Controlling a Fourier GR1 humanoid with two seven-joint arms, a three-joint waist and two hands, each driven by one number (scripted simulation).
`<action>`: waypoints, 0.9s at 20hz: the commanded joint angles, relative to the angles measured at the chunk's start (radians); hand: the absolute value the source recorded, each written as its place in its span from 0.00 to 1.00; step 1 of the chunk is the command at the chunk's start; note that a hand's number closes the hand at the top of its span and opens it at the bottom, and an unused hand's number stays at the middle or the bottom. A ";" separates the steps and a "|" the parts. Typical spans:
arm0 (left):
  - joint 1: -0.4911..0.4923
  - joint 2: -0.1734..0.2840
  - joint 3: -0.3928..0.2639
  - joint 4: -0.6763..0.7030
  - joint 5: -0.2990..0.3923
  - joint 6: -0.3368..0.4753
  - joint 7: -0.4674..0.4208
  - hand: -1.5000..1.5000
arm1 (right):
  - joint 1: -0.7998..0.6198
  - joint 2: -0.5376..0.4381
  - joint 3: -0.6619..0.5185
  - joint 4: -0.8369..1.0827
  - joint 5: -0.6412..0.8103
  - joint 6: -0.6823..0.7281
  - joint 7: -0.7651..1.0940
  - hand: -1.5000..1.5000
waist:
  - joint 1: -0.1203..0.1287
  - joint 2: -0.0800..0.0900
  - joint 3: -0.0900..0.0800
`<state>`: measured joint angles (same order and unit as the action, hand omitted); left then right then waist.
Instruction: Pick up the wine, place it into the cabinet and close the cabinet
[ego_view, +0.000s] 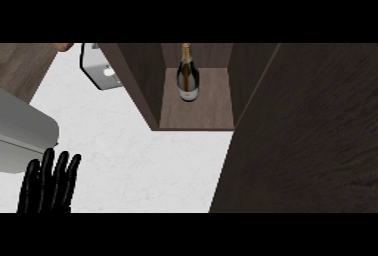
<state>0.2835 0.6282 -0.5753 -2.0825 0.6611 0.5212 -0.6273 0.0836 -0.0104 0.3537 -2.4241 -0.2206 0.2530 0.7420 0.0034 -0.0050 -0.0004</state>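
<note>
Dark green glass wine bottle (187, 75) is standing upright inside the open dark wooden cabinet (198, 117); left black hand (50, 181) is resting near-left over the white marble tabletop (140, 155), fingers straight and apart.

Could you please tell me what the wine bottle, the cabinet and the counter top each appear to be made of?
The wine bottle looks like dark glass with a gold foil neck and a pale label. The cabinet, with its open door, seems dark brown wood or veneer, matte, with a faint grain. The counter top looks like white stone, perhaps marble, given its faint grey mottling.
</note>
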 joint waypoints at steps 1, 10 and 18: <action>0.056 0.046 0.092 -0.050 0.043 -0.030 -0.008 0.00 | 0.029 -0.045 0.082 -0.150 -0.088 0.064 0.040 1.00 | 0.005 -0.002 0.000; 0.172 0.153 0.348 -0.042 0.203 -0.204 0.015 0.00 | 0.018 0.010 0.445 -0.144 0.155 -0.078 0.025 1.00 | -0.002 -0.006 -0.001; 0.241 0.168 0.421 -0.015 0.226 -0.334 -0.001 0.00 | -0.081 0.009 0.645 -0.076 0.306 -0.322 0.007 1.00 | 0.007 -0.009 -0.003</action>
<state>0.4760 0.7712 -0.2171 -2.1007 0.8521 0.2581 -0.6220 0.0475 -0.0315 0.7796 -2.4366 -0.0070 0.0126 0.7363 0.0030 -0.0106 -0.0025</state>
